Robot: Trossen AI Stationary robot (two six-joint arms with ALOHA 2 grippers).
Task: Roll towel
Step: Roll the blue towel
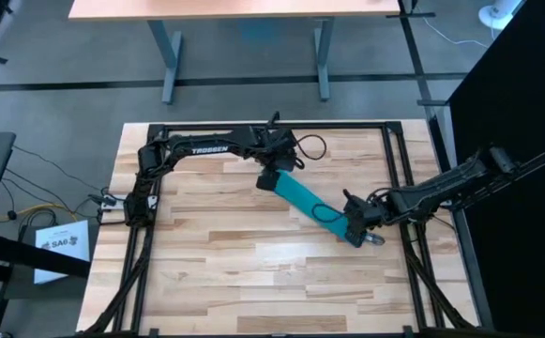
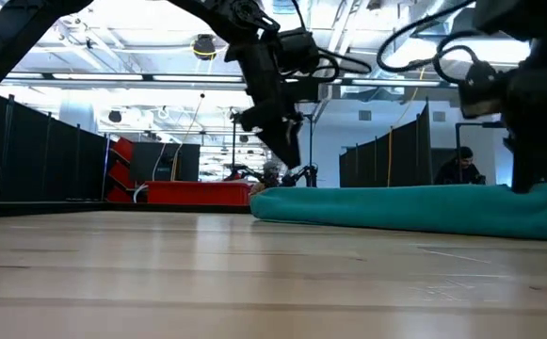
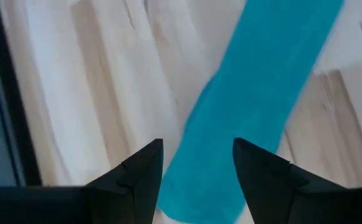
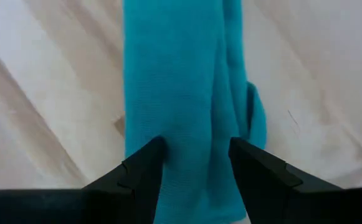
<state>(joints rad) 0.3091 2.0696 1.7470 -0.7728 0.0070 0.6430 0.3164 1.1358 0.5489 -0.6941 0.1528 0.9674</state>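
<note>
I am working both ends of the towel (image 1: 311, 203), which is lying folded into a long narrow strip, slantwise across the middle of the wooden table (image 1: 216, 272). My left pincer (image 1: 268, 180) is sitting over the far end, fingers parted with the teal cloth running between them; in the left wrist view the fingers (image 3: 137, 171) are straddling the strip rather than pinching it. My right pincer (image 1: 356, 231) is doing the same at the near end, fingers (image 4: 258, 168) spread to either side of the cloth (a loose fold is bulging out along one edge there).

As I judge it, the strip is laid out but not yet rolled. To do this step well, I should be closing on the full thickness at one end, catching every layer, including that bulging edge. The other pincer should be keeping the strip straight and lightly taut. The likely risk is a lopsided roll if one layer slips free.
</note>
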